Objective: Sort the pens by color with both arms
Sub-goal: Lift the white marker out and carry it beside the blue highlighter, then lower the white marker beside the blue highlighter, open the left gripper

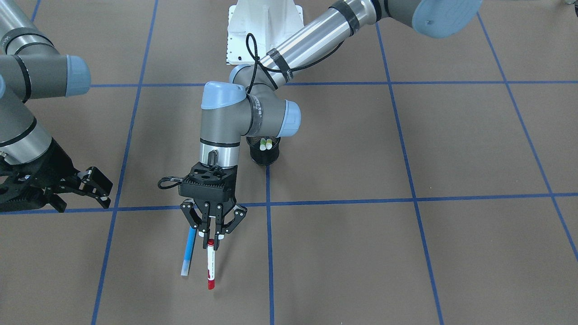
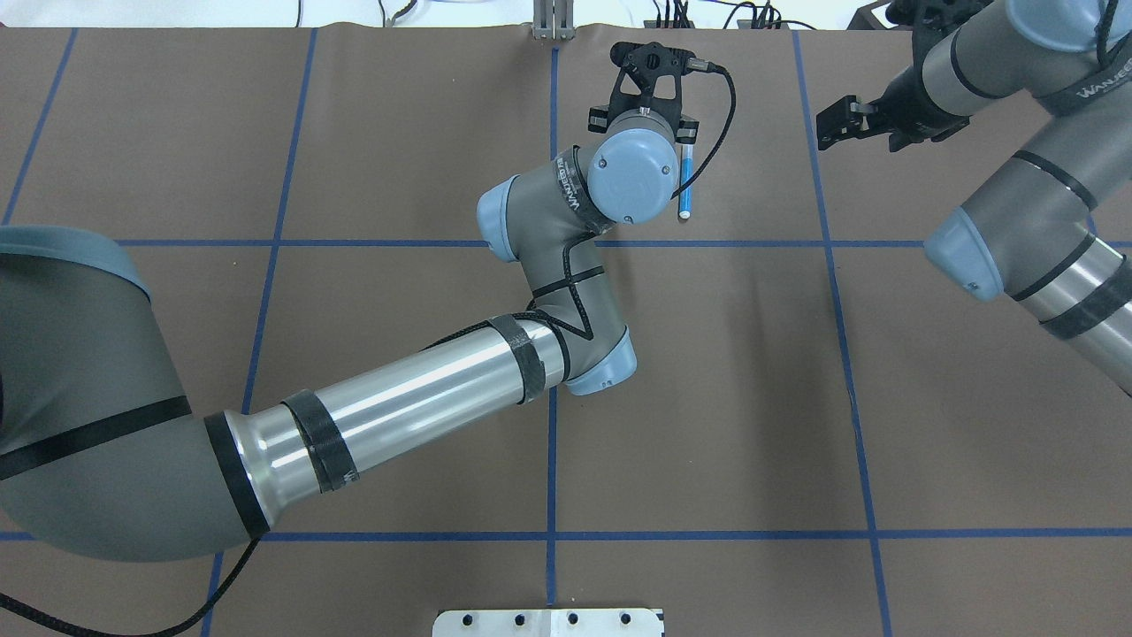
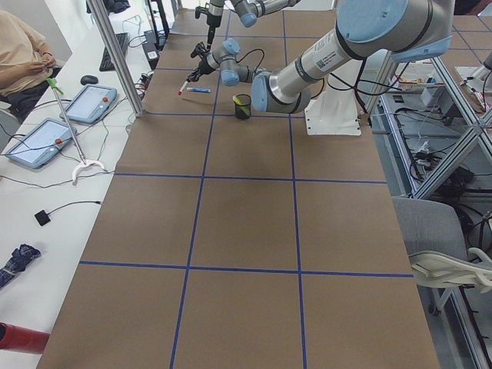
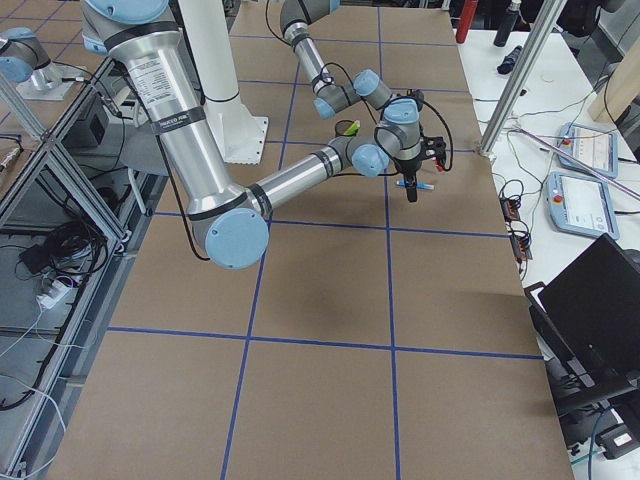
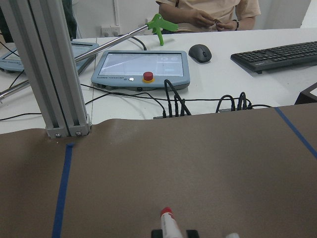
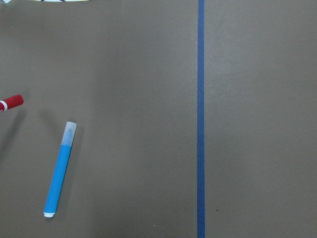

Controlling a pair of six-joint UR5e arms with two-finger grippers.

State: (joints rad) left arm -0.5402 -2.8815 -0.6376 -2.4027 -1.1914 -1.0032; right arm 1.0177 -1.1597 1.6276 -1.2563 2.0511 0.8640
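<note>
overhead: above the pedestal (image 2: 548, 622) side, looking down. front: opposite side, steep. sides: table (image 3: 246, 231) ends, far back. wrist cams: close; both catch the red-capped pen (image 6: 12, 102).

Light was bright and even, falling from above — shadows on the table (image 1: 451, 144) were soft and faint. A pale glare streak ran along the left arm (image 2: 398, 389) on its silver tube. Most views were sharp. In the left wrist view the red pen (image 5: 167, 214) at 6 o'clock was blurred — too close. In the side views, uprights leaned outward at the edges.
</note>
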